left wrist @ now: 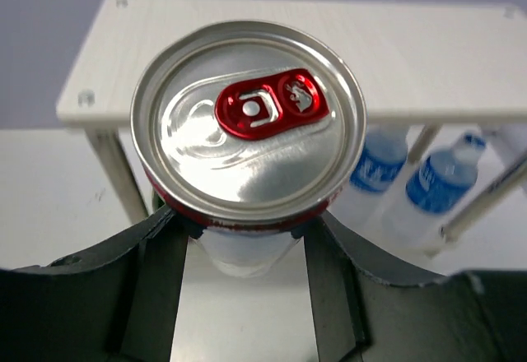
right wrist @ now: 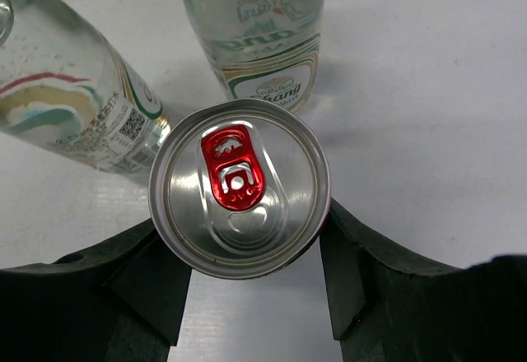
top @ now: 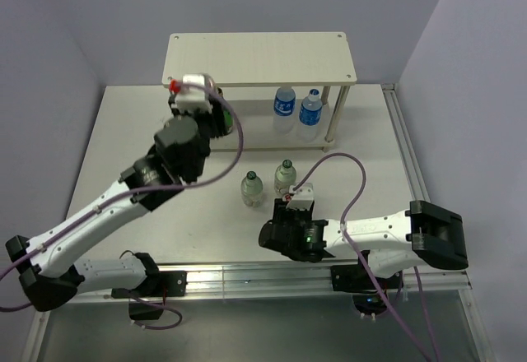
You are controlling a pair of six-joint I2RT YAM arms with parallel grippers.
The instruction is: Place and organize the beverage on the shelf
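Left jaws clamped on can [left wrist: 247, 123] at shelf [top: 259, 53] end for stowing | right jaws gripping second can [right wrist: 239, 189], queued next

1. A white table [top: 115, 132] fills the middle of the frame, with glare near its lower edge.
2. Pale lilac walls [top: 82, 16] close in the top, left and right.
3. A metal rail [top: 247, 278] runs along the table's lower edge, with dark grey floor [top: 263, 329] beneath.
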